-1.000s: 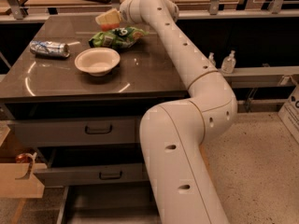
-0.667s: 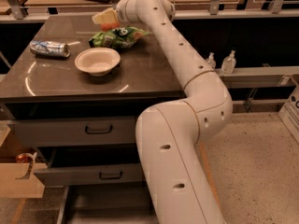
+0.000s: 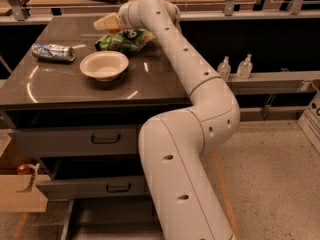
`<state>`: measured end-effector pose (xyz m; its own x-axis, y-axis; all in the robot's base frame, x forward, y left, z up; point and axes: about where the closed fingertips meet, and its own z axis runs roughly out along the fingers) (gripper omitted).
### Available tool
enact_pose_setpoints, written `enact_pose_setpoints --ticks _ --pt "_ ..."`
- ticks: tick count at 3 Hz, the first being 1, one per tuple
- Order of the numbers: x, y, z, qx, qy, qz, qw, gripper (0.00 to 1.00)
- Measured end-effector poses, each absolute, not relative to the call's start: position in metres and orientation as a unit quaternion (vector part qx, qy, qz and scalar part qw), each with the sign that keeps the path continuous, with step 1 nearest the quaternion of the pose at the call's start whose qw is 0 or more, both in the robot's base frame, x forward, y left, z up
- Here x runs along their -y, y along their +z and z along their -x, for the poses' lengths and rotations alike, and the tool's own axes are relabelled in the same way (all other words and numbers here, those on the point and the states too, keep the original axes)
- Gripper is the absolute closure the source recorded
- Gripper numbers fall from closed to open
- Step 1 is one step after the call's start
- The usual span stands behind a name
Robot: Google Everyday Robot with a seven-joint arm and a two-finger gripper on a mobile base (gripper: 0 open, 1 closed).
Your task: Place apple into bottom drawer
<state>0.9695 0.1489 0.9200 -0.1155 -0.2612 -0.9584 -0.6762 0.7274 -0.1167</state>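
1. Arm (image 3: pixel 200 89) — shown stretched from the lower foreground across the table to its far edge. Its bulk covers the right part of the drawer fronts, so any carry downward is best routed clear of them.
2. Table (image 3: pixel 55 86) — the dark top on which all the loose items rest. A lift straight up is advised before any sideways travel.
3. Bottom drawer (image 3: pixel 107 223) — seen pulled out at the foot of the cabinet, its grey floor exposed below the two handled drawers (image 3: pixel 65 141). The goal is judged ready, and it lies well apart from the gripper.
4. Snack bag (image 3: pixel 125 39) and white bowl (image 3: pixel 104 65): the bag lies just beside the gripper and the bowl nearer the viewer. Neither should be dragged along.
5. Gripper (image 3: pixel 106 23): placed at the bag's far left, low over the table. Whether it is open or closed on anything cannot be told.
6. Apple: partly visible just under the gripper, beside the bag. A firm hold should be confirmed before lifting, since round fruit rolls readily.
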Motion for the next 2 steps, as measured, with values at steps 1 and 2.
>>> enact_pose_setpoints --ticks 1,2 --pt "-0.157 0.908 -0.972 -0.724 0.175 0.332 0.579 0.0" --pt "-0.163 0.893 -0.977 -0.722 0.176 0.337 0.579 0.0"
